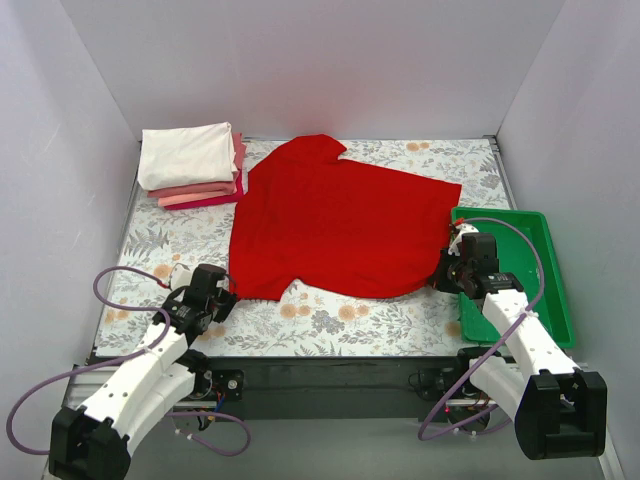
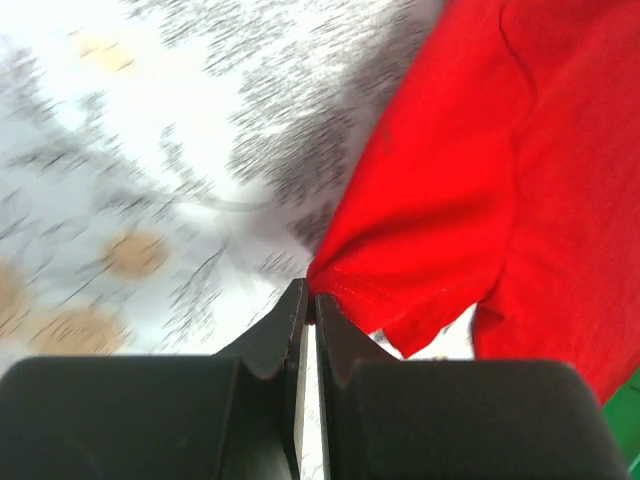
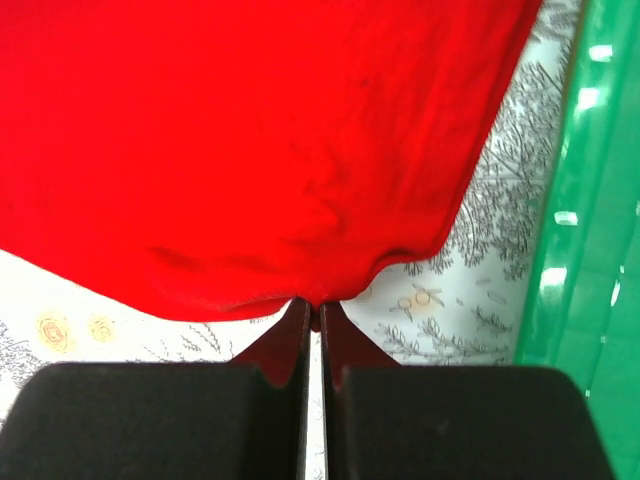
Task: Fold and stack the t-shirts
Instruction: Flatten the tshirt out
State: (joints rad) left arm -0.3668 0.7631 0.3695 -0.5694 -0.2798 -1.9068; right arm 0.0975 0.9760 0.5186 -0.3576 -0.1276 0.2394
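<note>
Stack of folded t-shirts (image 1: 190,165) sits upper left; red t-shirt (image 1: 340,220) lies unfolded mid-frame, left tool (image 1: 227,293) and right tool (image 1: 446,274) each clamped on its lower edge.

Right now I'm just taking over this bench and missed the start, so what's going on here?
Both arms are working on the plain bright red cloth t-shirt, which lies spread flat on the floral-patterned table. The left gripper is shut on its near left corner and the right gripper on its near right corner, beside the green plastic tray. The shirt is not yet folded. A stack of folded shirts, white on top, sits at the far left corner.
</note>
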